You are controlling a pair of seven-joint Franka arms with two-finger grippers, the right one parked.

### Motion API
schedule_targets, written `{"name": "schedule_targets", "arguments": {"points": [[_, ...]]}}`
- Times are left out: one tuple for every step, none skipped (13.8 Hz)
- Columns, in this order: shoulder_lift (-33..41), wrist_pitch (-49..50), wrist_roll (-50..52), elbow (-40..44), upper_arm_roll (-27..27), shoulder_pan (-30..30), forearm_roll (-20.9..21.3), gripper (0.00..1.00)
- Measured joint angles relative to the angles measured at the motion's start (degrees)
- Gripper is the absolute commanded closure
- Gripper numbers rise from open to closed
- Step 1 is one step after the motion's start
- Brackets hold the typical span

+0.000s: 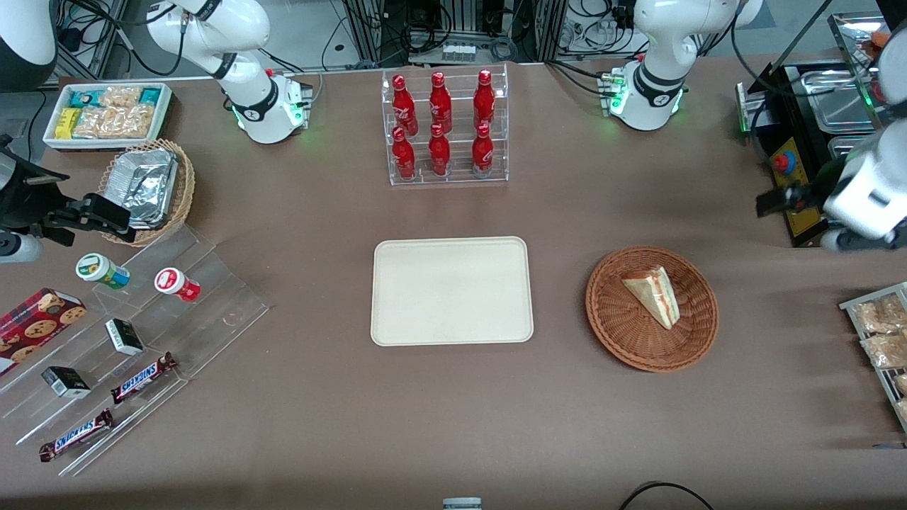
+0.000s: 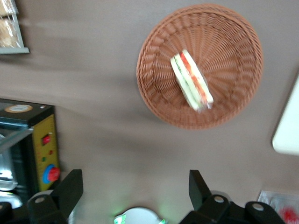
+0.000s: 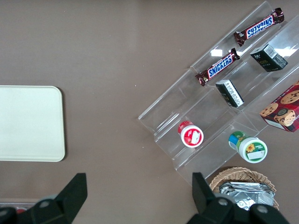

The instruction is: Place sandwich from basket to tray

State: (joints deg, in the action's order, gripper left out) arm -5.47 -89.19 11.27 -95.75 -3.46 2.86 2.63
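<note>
The sandwich (image 1: 655,294), a pale wedge with red and green filling, lies in the round reddish-brown wicker basket (image 1: 638,354). The cream tray (image 1: 451,290) lies bare at mid-table beside the basket, toward the parked arm's end. My left gripper (image 1: 769,202) hangs above the table at the working arm's end, farther from the front camera than the basket and apart from it. It is open and empty. The left wrist view shows the gripper (image 2: 135,191) with its fingers wide apart, the sandwich (image 2: 191,80) in the basket (image 2: 154,51), and a corner of the tray (image 2: 287,130).
A black appliance with a yellow panel and red button (image 1: 786,166) stands close by the gripper. A rack of snack packets (image 1: 882,333) sits at the working arm's table edge. A clear rack of red bottles (image 1: 445,127) stands farther from the front camera than the tray.
</note>
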Motion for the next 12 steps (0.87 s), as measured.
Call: {"name": "schedule_targets", "arguments": {"points": [[-0.93, -4.05, 4.72, -2.62, -0.06, -0.04, 0.0, 0.0], [-1.55, -8.21, 9.81, -5.46, -0.16, -0.18, 0.0, 0.0], [-2.04, -12.74, 14.79, -8.58, -0.31, -0.47, 0.0, 0.0], [-2.49, -17.27, 19.35, -11.65, -0.5, -0.76, -0.01, 0.0], [-2.93, -21.92, 23.56, -14.75, -0.64, -1.05, -0.01, 0.0], [-3.28, -26.38, 26.29, -17.78, -0.81, -1.42, -0.01, 0.0], [-3.48, -30.47, 28.35, -20.69, -0.83, -2.41, -0.01, 0.0], [-3.6, -33.67, 30.38, -23.04, -0.87, -3.57, -0.01, 0.0], [-3.75, -36.52, 32.1, -24.99, -0.91, -4.68, -0.01, 0.0], [-3.93, -38.8, 32.99, -26.48, -0.92, -5.61, -0.01, 0.0], [-4.21, -40.7, 33.64, -27.66, -0.93, -6.38, -0.01, 0.0], [-4.64, -42.23, 34.19, -28.56, -0.93, -6.87, -0.01, 0.0]]}}
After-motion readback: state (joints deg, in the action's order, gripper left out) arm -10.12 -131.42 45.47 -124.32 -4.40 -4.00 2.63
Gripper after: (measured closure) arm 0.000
